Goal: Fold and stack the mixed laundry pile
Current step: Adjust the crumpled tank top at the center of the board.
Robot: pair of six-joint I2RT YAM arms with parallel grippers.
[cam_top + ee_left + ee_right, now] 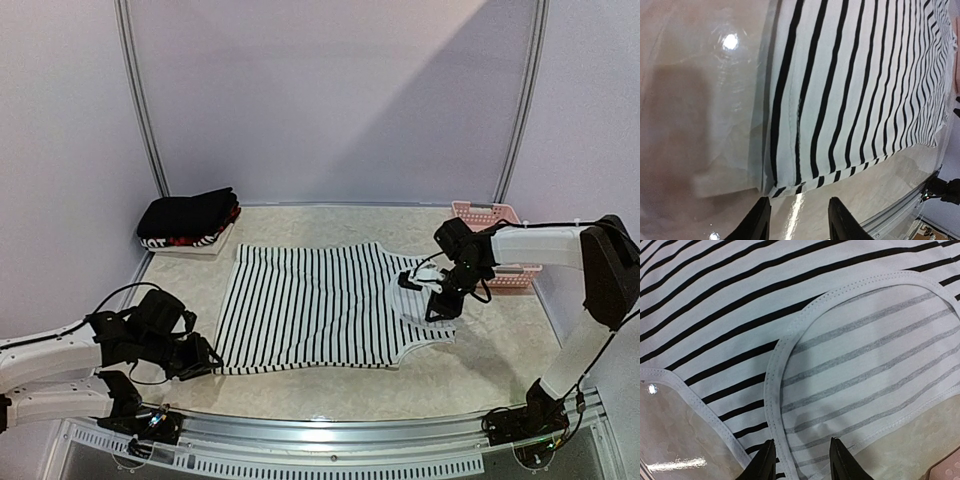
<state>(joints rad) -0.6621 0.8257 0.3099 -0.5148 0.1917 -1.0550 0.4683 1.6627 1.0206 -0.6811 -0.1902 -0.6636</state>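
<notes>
A black-and-white striped tank top (320, 305) lies spread flat on the table. My left gripper (205, 358) is open and empty just off its near-left hem corner (782, 189); in the left wrist view (799, 222) bare table shows between the jaws. My right gripper (440, 305) is open and empty above the tank top's neckline, where the faint-striped inside (870, 370) and its white binding (772, 390) show. A folded stack (188, 218) with a black garment on top and a red piece under it sits at the far left.
A pink perforated basket (490, 215) stands at the far right behind my right arm. A metal rail (330, 435) runs along the near table edge. Flat white walls (330, 100) close the back.
</notes>
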